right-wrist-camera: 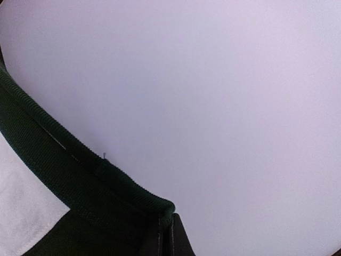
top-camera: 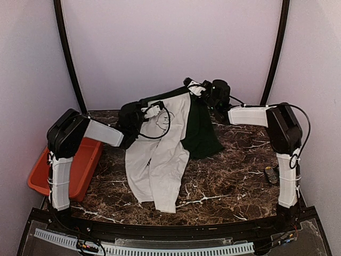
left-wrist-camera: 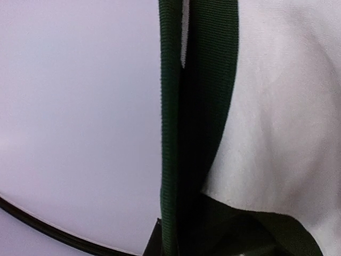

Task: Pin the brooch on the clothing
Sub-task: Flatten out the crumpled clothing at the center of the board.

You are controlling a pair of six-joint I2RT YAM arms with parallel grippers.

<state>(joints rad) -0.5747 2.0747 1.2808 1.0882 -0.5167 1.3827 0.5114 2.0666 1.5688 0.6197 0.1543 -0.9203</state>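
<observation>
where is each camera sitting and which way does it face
Top external: above and behind, looking down at the table and lifted T-shirt; both arms, left claw, right claw show.
Left wrist: on the left arm, facing the green collar against the wall; its claw hardly shows.
Right wrist: on the right arm, facing the wall; shut fingertips pinch the collar.
Both wrist views share the collar.

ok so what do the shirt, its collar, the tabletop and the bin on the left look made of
shirt: soft white knit, probably cotton; it drapes and creases.
collar: dark green rib-knit fabric, matte; fine ribs show up close.
tabletop: dark brown marble look with white veins; could be laminate or print.
bin: orange-red, smooth, likely plastic.
</observation>
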